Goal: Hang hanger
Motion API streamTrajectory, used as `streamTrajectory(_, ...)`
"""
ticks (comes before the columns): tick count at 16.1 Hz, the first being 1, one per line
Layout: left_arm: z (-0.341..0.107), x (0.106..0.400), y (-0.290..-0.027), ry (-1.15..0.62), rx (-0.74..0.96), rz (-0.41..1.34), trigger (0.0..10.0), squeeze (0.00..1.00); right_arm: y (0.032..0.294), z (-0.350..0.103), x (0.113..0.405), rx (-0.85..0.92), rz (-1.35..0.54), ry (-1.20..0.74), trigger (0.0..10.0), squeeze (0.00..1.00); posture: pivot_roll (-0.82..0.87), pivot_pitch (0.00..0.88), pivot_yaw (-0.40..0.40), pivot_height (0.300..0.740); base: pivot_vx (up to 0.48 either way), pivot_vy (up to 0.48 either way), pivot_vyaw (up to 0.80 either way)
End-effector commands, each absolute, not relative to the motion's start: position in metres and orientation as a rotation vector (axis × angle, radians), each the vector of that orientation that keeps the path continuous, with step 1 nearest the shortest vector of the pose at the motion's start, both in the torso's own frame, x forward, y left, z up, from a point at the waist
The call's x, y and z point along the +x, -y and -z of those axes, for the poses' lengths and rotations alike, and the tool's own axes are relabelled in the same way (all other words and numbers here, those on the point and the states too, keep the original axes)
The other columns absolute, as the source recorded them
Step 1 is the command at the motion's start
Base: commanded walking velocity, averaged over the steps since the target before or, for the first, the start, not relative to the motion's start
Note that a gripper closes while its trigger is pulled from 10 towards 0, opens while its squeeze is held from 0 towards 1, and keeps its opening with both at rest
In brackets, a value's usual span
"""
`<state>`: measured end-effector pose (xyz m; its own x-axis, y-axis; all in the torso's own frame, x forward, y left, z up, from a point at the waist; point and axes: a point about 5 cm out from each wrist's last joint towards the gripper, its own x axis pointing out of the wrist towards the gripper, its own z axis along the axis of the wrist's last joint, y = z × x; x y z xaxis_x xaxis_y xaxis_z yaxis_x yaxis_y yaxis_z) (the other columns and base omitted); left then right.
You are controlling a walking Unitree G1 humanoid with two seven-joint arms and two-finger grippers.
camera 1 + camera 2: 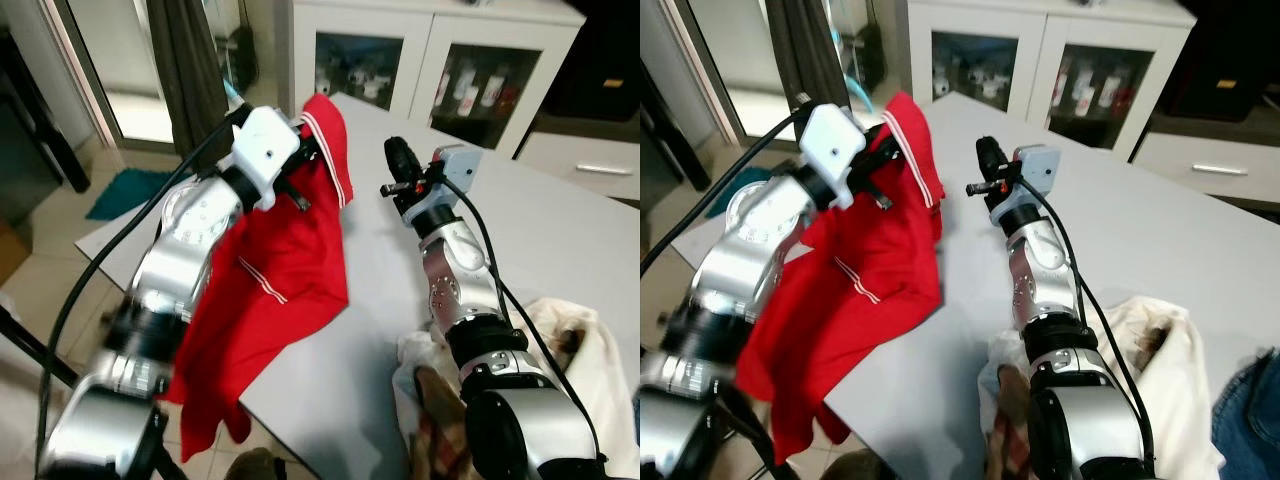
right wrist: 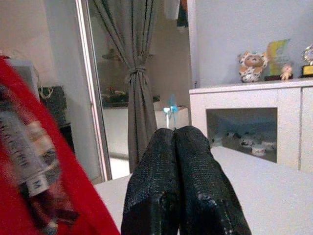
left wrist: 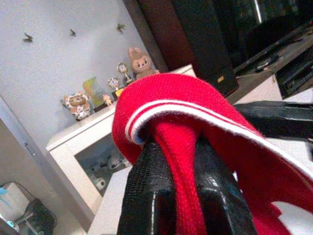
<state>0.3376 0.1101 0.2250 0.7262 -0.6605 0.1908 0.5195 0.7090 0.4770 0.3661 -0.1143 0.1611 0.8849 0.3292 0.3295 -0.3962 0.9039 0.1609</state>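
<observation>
Red shirt (image 1: pixel 285 255), trimmed with white stripes at the collar, hangs from the left gripper (image 3: pixel 173 161), whose two black fingers (image 3: pixel 146 196) are clenched on a fold of the collar; no hanger can be made out in the cloth. From that grasp the shirt drapes down over the grey table (image 1: pixel 560 230) and past its edge toward the floor. The right gripper (image 2: pixel 178 147) is raised just beside the shirt, on the side away from the left arm, its fingers pressed together and holding nothing; in its wrist view a blurred edge of the red cloth with a size label (image 2: pixel 29 161) sits close by.

Beyond both grippers stands a white cabinet (image 1: pixel 430 50) with glass doors and small items on its shelves; the wrist views show plush figures (image 3: pixel 78 105) and small trophies on top of it. Past the left gripper a dark curtain (image 1: pixel 190 60) hangs beside a bright doorway, and a teal mat (image 1: pixel 125 190) lies on the tiled floor.

Near the right arm's elbow, at the near edge of the table, lies a heap of other clothes: a cream garment (image 1: pixel 1160 360) with a plaid piece (image 1: pixel 440 420), and blue denim (image 1: pixel 1250 420) further out on that side.
</observation>
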Motion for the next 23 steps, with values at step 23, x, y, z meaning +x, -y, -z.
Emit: streamTrajectory(23, -0.104, 0.236, -0.172, -0.348, 0.869, 0.699, 10.0, 0.00, 0.040, -0.153, 0.368, -0.598, -0.979, 0.093, 10.0, 0.00, 0.20, 0.005, -0.073, 0.740, 0.000, 0.000, 0.00)
